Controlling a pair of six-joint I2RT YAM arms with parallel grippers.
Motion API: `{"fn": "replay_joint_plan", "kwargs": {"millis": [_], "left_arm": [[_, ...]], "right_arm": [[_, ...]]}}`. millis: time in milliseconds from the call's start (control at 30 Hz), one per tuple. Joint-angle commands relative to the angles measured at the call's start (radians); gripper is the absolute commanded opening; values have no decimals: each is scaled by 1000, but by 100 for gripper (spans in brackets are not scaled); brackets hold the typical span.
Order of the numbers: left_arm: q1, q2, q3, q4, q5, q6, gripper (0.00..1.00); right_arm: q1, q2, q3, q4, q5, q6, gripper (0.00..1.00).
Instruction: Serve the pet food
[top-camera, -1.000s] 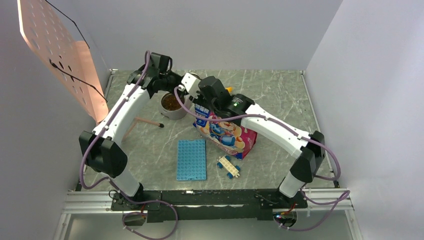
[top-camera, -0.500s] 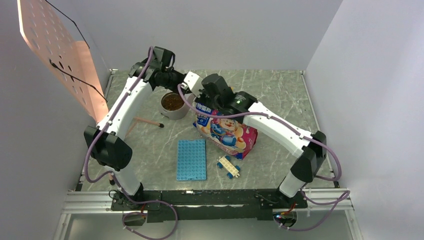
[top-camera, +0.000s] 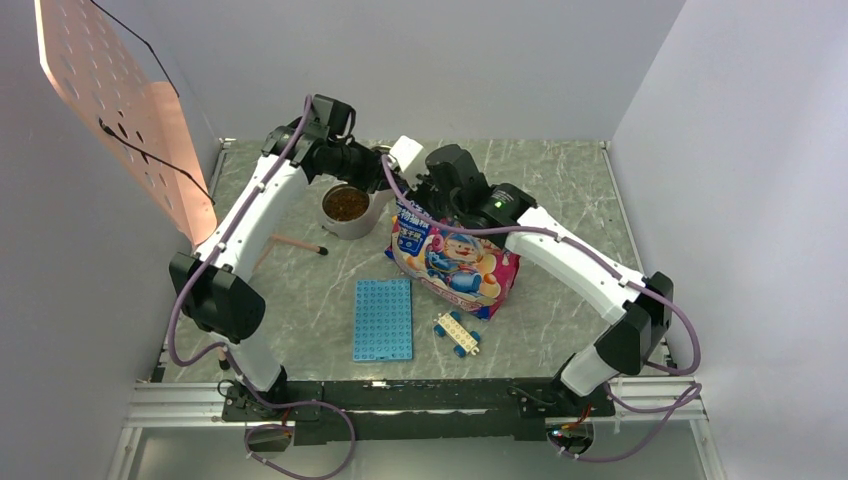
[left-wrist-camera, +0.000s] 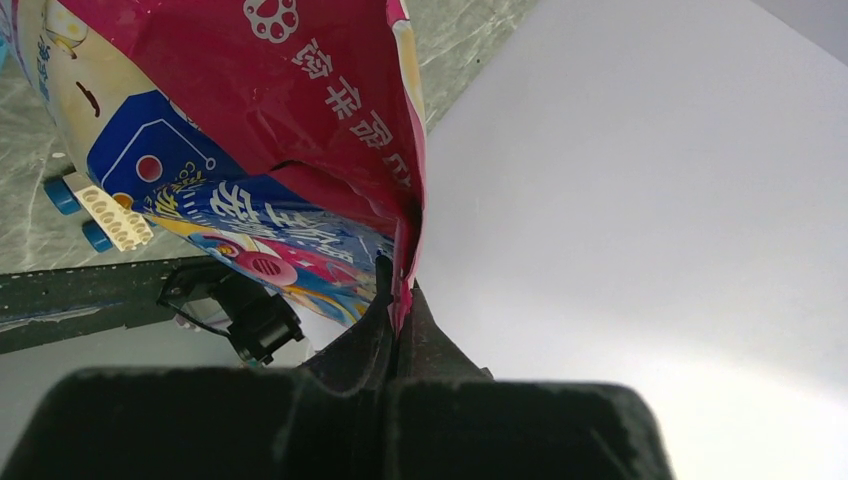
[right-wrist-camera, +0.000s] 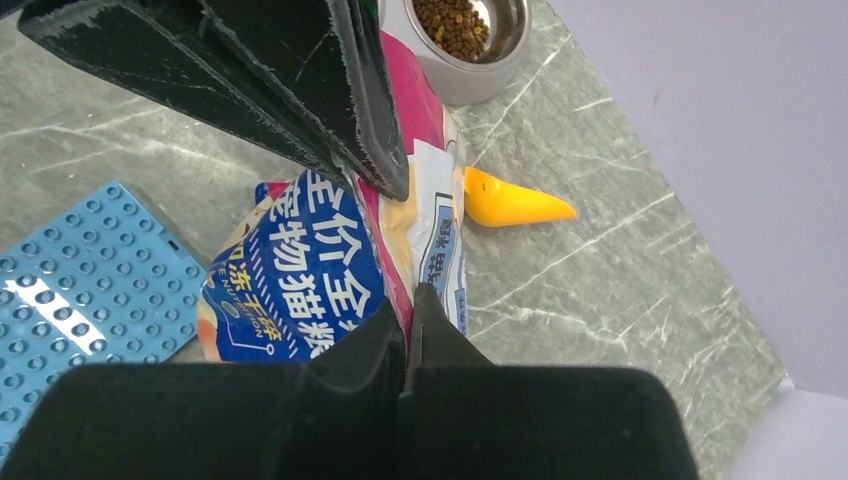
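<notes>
The bag (top-camera: 455, 262) stands in the middle of the surface (top-camera: 560, 180), just right of the steel bowl (top-camera: 352, 228). The left hand (left-wrist-camera: 398, 288) and the right hand (right-wrist-camera: 406, 305) are both pinched tight on its top edge. The bag looks soft, crinkly and slippery, so I think that top edge is the best place to hold it. Some brown pet food (right-wrist-camera: 455, 22) already sits in the bowl, and a yellow scoop (right-wrist-camera: 510, 205) lies just behind the bag.

The bag (right-wrist-camera: 300, 262) is hiding most of the yellow scoop (right-wrist-camera: 512, 203) from my right wrist camera, and the steel bowl (right-wrist-camera: 466, 88) is running off that view's top edge.
</notes>
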Motion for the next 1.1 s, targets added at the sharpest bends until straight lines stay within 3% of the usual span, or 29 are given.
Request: {"fn": "replay_joint_plan", "kwargs": {"millis": [0,333,500,567,833,900,967,1033,1067], "left_arm": [[30,-46,-30,-31,-64,19,0],[51,-40,-53,15,-102,27,0],[62,-46,-46,19,-94,18,0],[70,-55,-53,19,-87,11,0],[92,-102,-114,71,-66,-16,0],[83,-123,-172,150,-36,-28,0],[62,-144,-237,211,-19,-43,22],[20,-159,-262,243,-21,-47,46],[0,-160,-268,254,-18,-47,52]], "right_arm": [[-52,-111,-15,-190,258,17,0],[-19,-159,-47,-237,328,23,0],[-19,-140,-24,-217,305,22,28],[-21,-115,-3,-218,291,29,31],[-17,-66,69,-225,200,37,22],[-7,-54,97,-232,162,34,10],[5,-33,135,-246,138,39,0],[22,-10,168,-257,124,41,0],[30,-2,181,-262,116,42,0]]}}
